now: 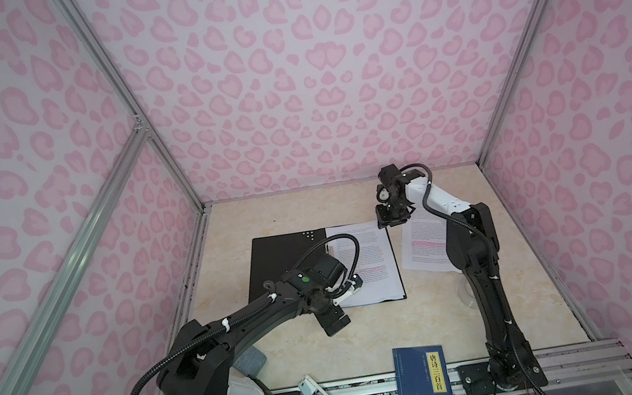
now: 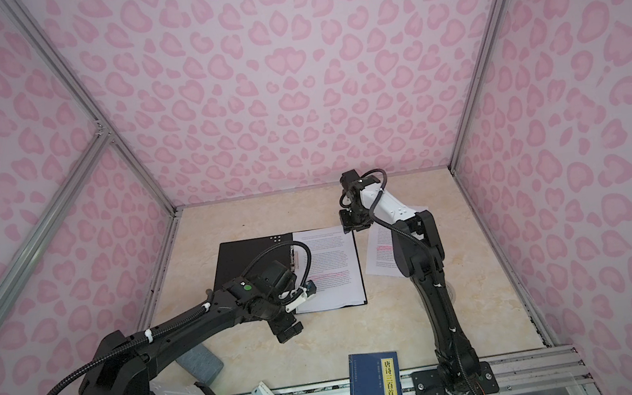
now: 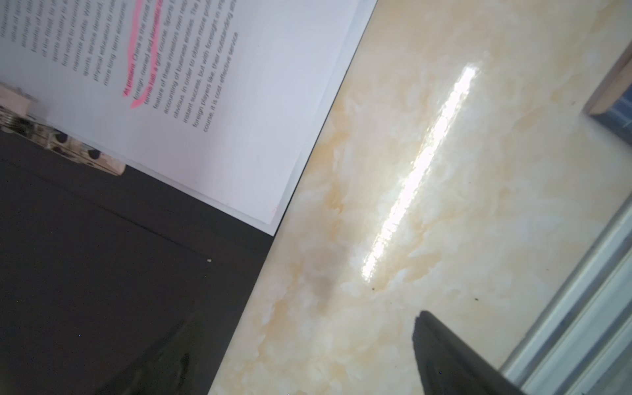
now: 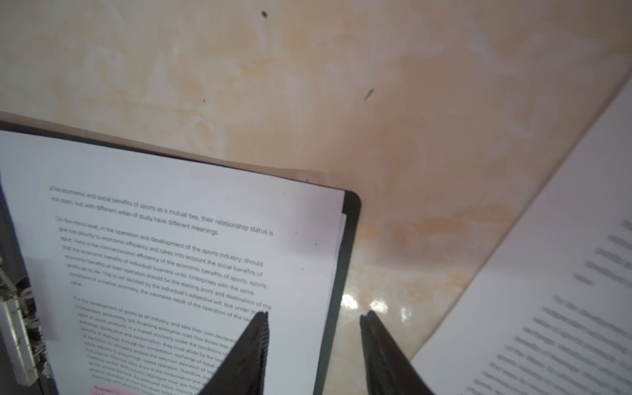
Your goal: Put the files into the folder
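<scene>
**Now: folder lies open, sheets inside, one sheet beside it**

Seen in both top views, the folder (image 1: 273, 263) (image 2: 247, 258) lies open and flat around the middle of the tabletop (image 1: 287, 215), black inside up. A stack of sheets (image 1: 370, 266) (image 2: 333, 271) covers its right half. A loose sheet (image 1: 422, 250) (image 2: 381, 256) lies tilted just beside the folder, toward the right edge, partly hidden by the right arm. The left gripper (image 1: 336, 323) hangs by the folder's near edge. The right gripper (image 1: 392, 219) is over the folder's far right corner. A blue book (image 1: 422, 385) sits at the near edge.

From the left wrist, the left gripper (image 3: 307, 342) has its jaws spread wide with nothing between them. One finger is over the black folder (image 3: 102, 256), the other over bare tabletop. The sheets (image 3: 222, 102) show pink highlighting, with a metal clip (image 3: 68, 150) at their edge.

From the right wrist, the right gripper (image 4: 314, 328) has its jaws apart and grips nothing. They straddle the folder's (image 4: 352, 212) side edge, one finger (image 4: 246, 352) over the sheets (image 4: 171, 222). The loose sheet (image 4: 547, 273) lies apart.
</scene>
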